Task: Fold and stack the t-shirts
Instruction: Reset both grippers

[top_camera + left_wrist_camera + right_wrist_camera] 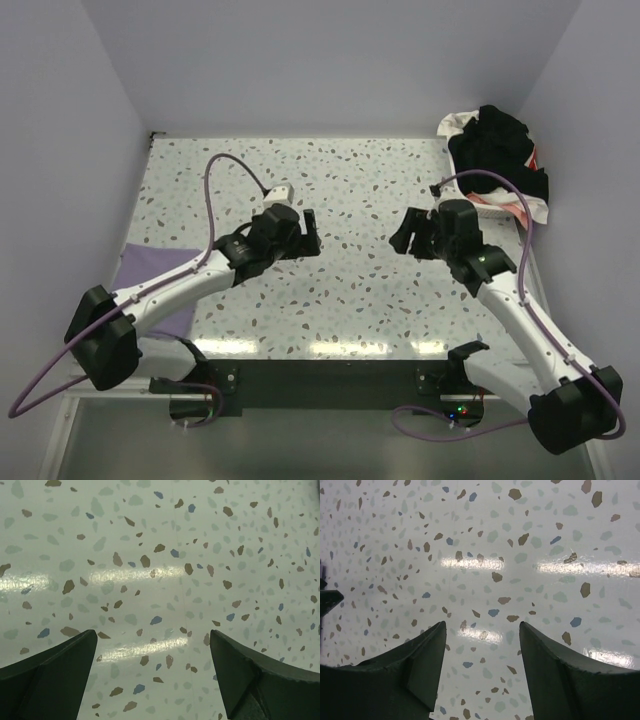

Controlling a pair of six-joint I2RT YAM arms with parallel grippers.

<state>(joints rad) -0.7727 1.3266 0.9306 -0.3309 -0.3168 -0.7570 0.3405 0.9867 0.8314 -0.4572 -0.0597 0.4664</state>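
Note:
A lilac-purple t-shirt (148,272) lies folded at the table's left edge, partly under my left arm. A heap of black (500,145), white and pink-red t-shirts sits at the far right corner. My left gripper (306,232) is open and empty over the bare middle of the table; in the left wrist view (152,637) only tabletop shows between its fingers. My right gripper (404,233) is open and empty, facing the left one; in the right wrist view (482,627) only tabletop shows between its fingers.
The speckled terrazzo tabletop (350,180) is walled at the back and on both sides. The shirt heap hangs over the right edge near the wall. The dark front rail (330,375) runs along the near edge between the arm bases.

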